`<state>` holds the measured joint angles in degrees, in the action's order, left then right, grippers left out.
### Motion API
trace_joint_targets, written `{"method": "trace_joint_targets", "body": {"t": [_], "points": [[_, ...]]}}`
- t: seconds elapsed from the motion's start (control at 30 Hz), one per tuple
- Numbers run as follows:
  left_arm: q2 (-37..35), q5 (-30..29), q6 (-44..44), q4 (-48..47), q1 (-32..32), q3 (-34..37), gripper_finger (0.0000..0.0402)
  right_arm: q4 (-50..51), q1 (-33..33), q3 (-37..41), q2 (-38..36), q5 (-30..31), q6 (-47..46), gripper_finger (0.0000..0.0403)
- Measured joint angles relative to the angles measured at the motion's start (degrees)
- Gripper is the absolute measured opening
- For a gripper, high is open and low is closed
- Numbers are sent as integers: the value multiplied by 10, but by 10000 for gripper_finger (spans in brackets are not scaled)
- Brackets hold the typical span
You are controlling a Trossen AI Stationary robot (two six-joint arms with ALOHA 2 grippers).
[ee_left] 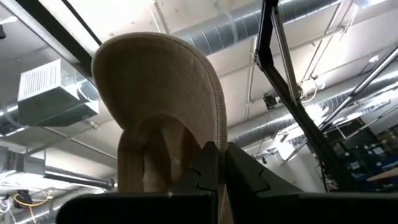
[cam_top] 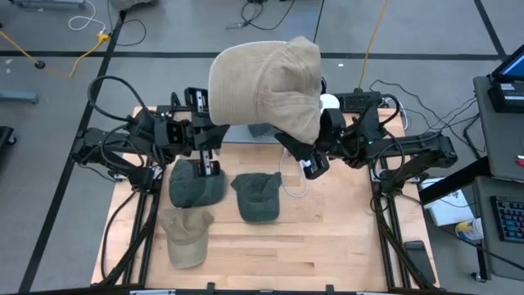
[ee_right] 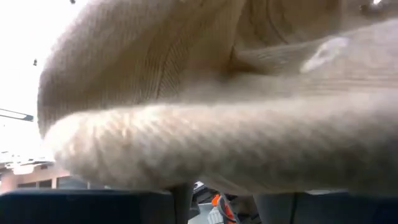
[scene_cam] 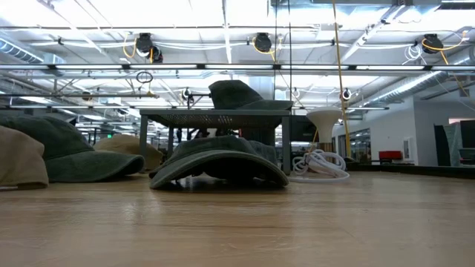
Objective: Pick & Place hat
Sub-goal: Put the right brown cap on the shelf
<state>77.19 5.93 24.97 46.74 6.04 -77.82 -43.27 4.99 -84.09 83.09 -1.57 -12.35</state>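
Above the light wooden table (cam_top: 327, 238), a large tan corduroy cap (cam_top: 266, 82) hangs high near the overhead camera, brim toward the left arm, long axis across the table. The left gripper (ee_left: 217, 180) is clamped on its brim; the right gripper is partly open. Below lie two dark green caps (cam_top: 196, 184) (cam_top: 259, 197), a small tan cap (cam_top: 186, 235) and a coiled white cable (scene_cam: 320, 165).
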Motion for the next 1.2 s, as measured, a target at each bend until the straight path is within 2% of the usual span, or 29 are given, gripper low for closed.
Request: {"method": "trace_joint_targets", "body": {"t": [0.17,0.27,0.37,0.5,0.67,0.77,0.87,0.9,0.97,1.1,1.2], "points": [[0,-2,-17,17,1,0,9,8,0,0,0,2,0,130],[0,-1,-35,34,1,0,9,15,0,0,-1,29,1,130],[0,-1,-46,19,1,0,9,8,0,0,-1,33,1,130],[2,-33,-45,-6,9,0,8,5,0,0,-1,33,1,130],[9,-43,-43,-3,9,0,8,-1,3,0,-1,31,-3,125],[9,-45,-43,-5,9,0,8,0,6,0,-1,28,-3,91],[9,-45,-46,-17,9,0,8,-1,12,0,-1,28,5,27],[8,-45,-49,-18,9,0,9,-2,15,0,-1,29,17,17],[8,-45,-65,-19,9,0,18,-2,22,0,-1,37,31,12],[8,-45,-134,-50,9,0,63,17,33,0,-5,45,42,6],[-10,-45,-201,-152,9,2,96,109,40,0,-30,45,34,5]]}}
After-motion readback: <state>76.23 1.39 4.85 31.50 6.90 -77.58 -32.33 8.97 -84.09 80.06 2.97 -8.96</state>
